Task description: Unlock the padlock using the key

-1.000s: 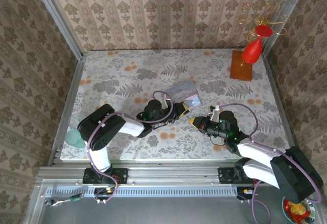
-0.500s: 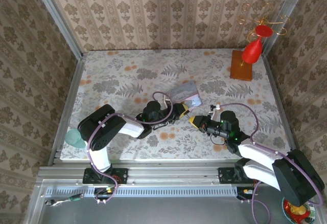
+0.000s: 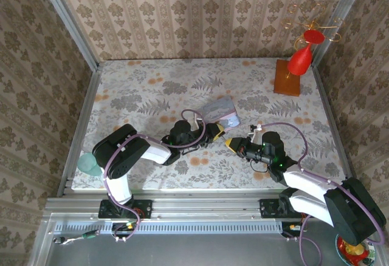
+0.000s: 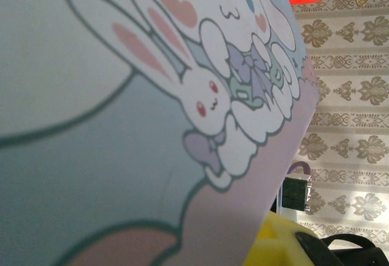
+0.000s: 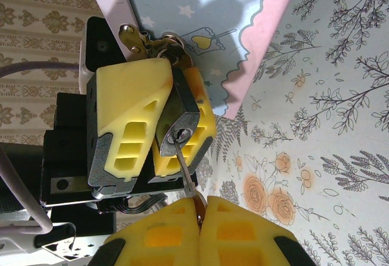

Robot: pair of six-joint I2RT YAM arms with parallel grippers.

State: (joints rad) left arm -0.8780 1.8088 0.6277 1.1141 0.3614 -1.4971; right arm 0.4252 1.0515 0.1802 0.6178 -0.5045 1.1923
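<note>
Across the middle of the floral worktop [image 3: 152,90], two arms meet from opposite sides: the left arm [image 3: 130,150] lies low along the near edge, and the right arm [image 3: 310,187] reaches in from the near right corner. Between them, toward the centre, a pale blue-lilac tin [image 3: 220,109] printed with cartoon rabbits lies flat, its hasp on the side facing the arms.

The left end effector [image 5: 164,117] has its yellow fingers clamped on the padlock [image 5: 177,126], a small dark block that hangs from the tin's hasp just beside the tin's near edge, keyhole turned toward the right wrist camera. The right end effector [image 5: 200,208], close to the left one on the overhead view, is pressed together on the key [image 5: 184,166]. The key's thin silvery blade slants up from the yellow fingertips, with its tip at the padlock's keyhole.
</note>
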